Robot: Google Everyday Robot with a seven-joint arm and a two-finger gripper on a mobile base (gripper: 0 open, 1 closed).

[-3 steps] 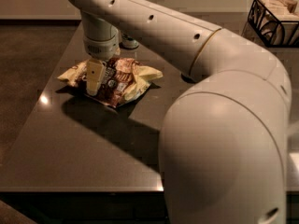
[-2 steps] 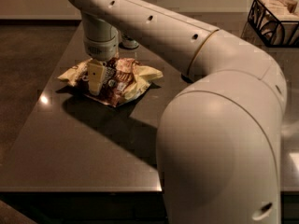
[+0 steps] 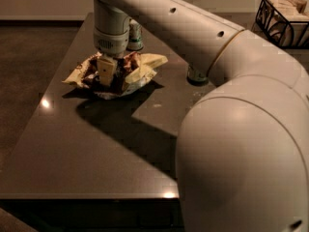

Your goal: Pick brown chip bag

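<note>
The brown chip bag (image 3: 126,67) lies crumpled at the far left part of the dark table (image 3: 96,149), its pale yellow edges curling up on both sides. My gripper (image 3: 116,74) comes straight down onto the bag's middle and is closing on it, with one pale finger (image 3: 105,70) showing in front of the brown foil. The bag's underside rests at or just above the table, with a dark shadow under it. The arm (image 3: 193,28) runs from the right foreground across the table to the bag.
A green can (image 3: 135,36) stands just behind the wrist. A second can (image 3: 195,75) stands partly hidden under the arm, right of the bag. A black wire basket (image 3: 285,18) sits at the far right. The arm's big shoulder (image 3: 246,168) fills the right foreground.
The gripper stays on the bag. The bag's edges curl up a little more and the bag sits slightly higher in view.
</note>
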